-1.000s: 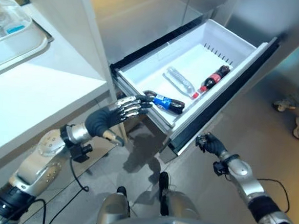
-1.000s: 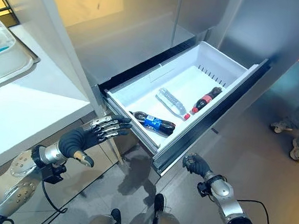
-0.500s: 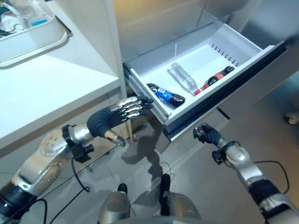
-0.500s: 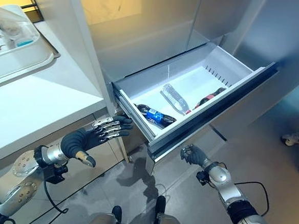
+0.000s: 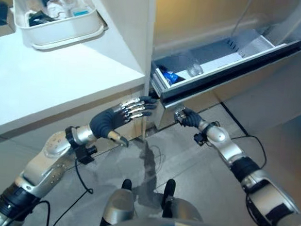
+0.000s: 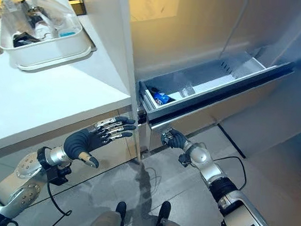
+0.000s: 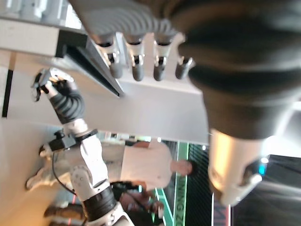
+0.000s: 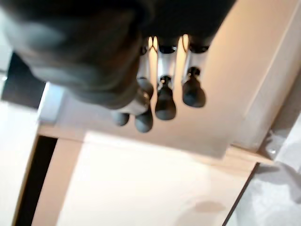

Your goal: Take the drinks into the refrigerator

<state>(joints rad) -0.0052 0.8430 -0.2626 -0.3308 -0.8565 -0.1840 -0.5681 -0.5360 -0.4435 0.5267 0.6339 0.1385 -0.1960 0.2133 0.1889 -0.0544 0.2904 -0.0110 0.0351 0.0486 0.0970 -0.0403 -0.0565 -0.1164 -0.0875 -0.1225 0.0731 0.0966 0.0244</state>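
The left robot hand [image 6: 89,137] hovers with fingers spread beside the white bench [image 6: 33,97]; the right robot hand [image 6: 172,139], fingers curled, empty, presses the white refrigerator drawer's dark front [image 6: 219,91]. Inside lie a blue-labelled dark drink bottle [image 6: 161,98] and a clear plastic bottle [image 6: 186,89].

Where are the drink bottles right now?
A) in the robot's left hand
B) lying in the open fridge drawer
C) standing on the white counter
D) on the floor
B: the bottles lie inside the drawer, while the left hand hovers open beside it, holding nothing.
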